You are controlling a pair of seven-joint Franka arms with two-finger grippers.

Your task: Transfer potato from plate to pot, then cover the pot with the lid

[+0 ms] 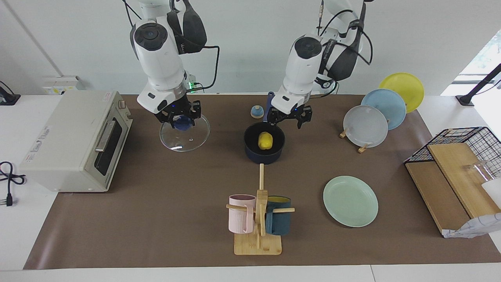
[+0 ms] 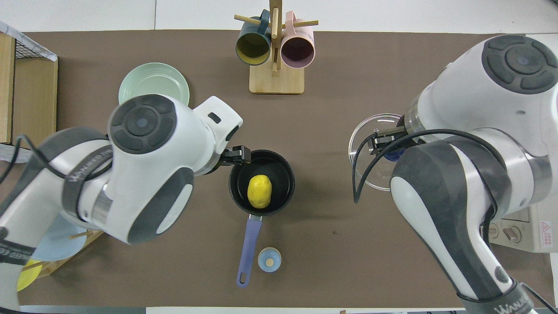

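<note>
Potato [image 1: 265, 141]: one, yellow, lying loose on the black floor of the pot [image 1: 251, 152], at mid-table; in the overhead view its long axis runs roughly toward and away from the robots, nearly in line with the pot's handle. Pot: dark navy, upright, uncovered, handle [image 2: 247, 250] straight and pointing toward the robots, its end beside a small blue-and-tan bell [image 2: 269, 259]. Lid [image 1: 184, 134]: clear glass, metal-rimmed, raised off the mat and tilted, toward the right arm's end of the table, between the pot and a white toaster oven [image 1: 74, 141]; not on the pot. Right gripper [image 1: 181, 121]: pointing down, pinching the lid's blue knob [image 2: 393, 154], arm bent steeply from its base. Left gripper [image 1: 289, 116]: fingers spread wide, holding nothing, raised over the pot's rim on the side toward the left arm's end, wrist angled downward. Plate [image 1: 350, 201]: pale green, bare, flat on the mat, farther from the robots than the pot and toward the left arm's end. Mug stand [image 1: 258, 223]: wooden, farther from the robots than the pot, carrying one pink mug [image 1: 241, 213] and one dark teal mug [image 1: 278, 215]. Plate rack: grey [image 1: 365, 126], light blue [image 1: 384, 107] and yellow [image 1: 402, 89] plates, standing on edge.
</note>
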